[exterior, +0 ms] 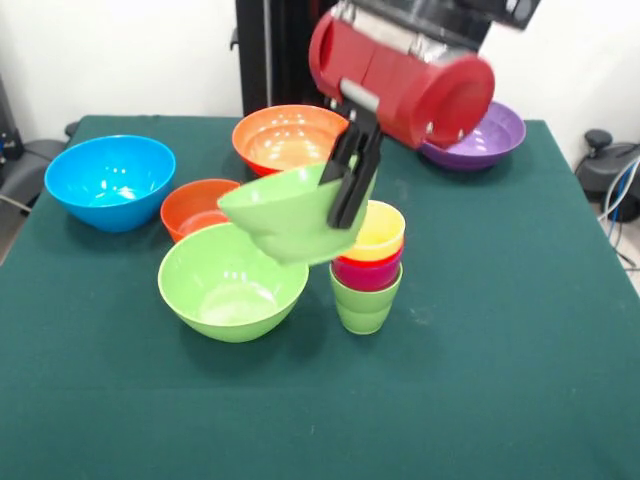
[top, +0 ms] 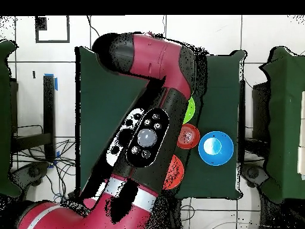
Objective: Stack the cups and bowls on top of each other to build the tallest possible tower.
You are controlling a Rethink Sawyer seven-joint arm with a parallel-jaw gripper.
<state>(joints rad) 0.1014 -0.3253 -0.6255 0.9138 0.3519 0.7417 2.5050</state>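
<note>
My gripper [exterior: 346, 203] is shut on the rim of a small light-green bowl [exterior: 285, 215], which hangs tilted in the air. The bowl is just left of a tower [exterior: 368, 268] of nested cups: a light-green cup [exterior: 364, 303] at the bottom, a red-purple band [exterior: 368, 272] in the middle and a yellow cup [exterior: 380, 231] on top. The held bowl overlaps the yellow cup's left side and hangs above the far rim of the large light-green bowl [exterior: 232, 282]. In the overhead view the arm hides the gripper, the held bowl and the cups.
A small orange-red bowl [exterior: 196, 207] [top: 188, 136] sits behind the large green one, whose edge [top: 190, 109] peeks past the arm. The blue bowl [exterior: 110, 180] [top: 215, 148] is at the left. The large orange bowl [exterior: 288, 138] [top: 176, 173] and the purple bowl [exterior: 487, 135] stand at the far side.
</note>
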